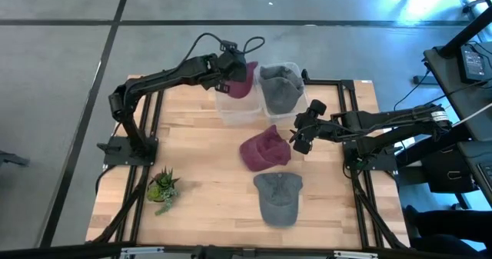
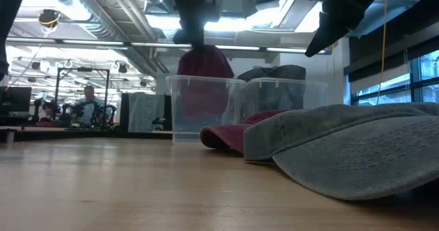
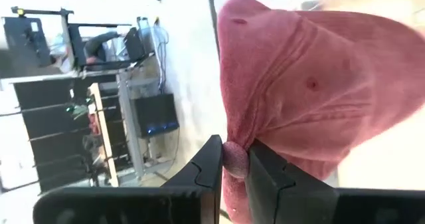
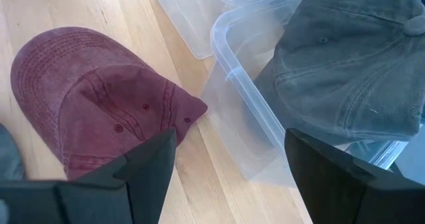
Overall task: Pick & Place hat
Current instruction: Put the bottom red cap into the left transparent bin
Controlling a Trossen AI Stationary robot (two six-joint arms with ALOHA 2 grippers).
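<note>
My left gripper (image 1: pixel 228 68) is shut on a dark red hat (image 1: pixel 243 81) over the left clear bin (image 1: pixel 238 114) at the table's far side. In the low view the red hat (image 2: pixel 204 66) hangs down past the bin's rim (image 2: pixel 199 79). A second red hat (image 1: pixel 265 147) lies crown up on the table's middle, and a grey hat (image 1: pixel 278 197) lies nearer the front edge. My right gripper (image 1: pixel 301 140) hovers open just right of the second red hat (image 4: pixel 99 104). My left gripper pinches a bunched fold of the red hat's cloth (image 3: pixel 234 159) between its two fingers (image 3: pixel 211 163). The fingers come from above, at a slant. The hat hangs below them, its lower part (image 2: pixel 202 101) inside the bin's walls and above the bin's floor.
The right clear bin (image 1: pixel 298 68) holds a grey hat (image 4: pixel 352 71) and touches the left bin. A small potted plant (image 1: pixel 162 188) stands at the table's near left. Bare wood lies left of the hats. A person (image 2: pixel 88 104) sits far behind the table.
</note>
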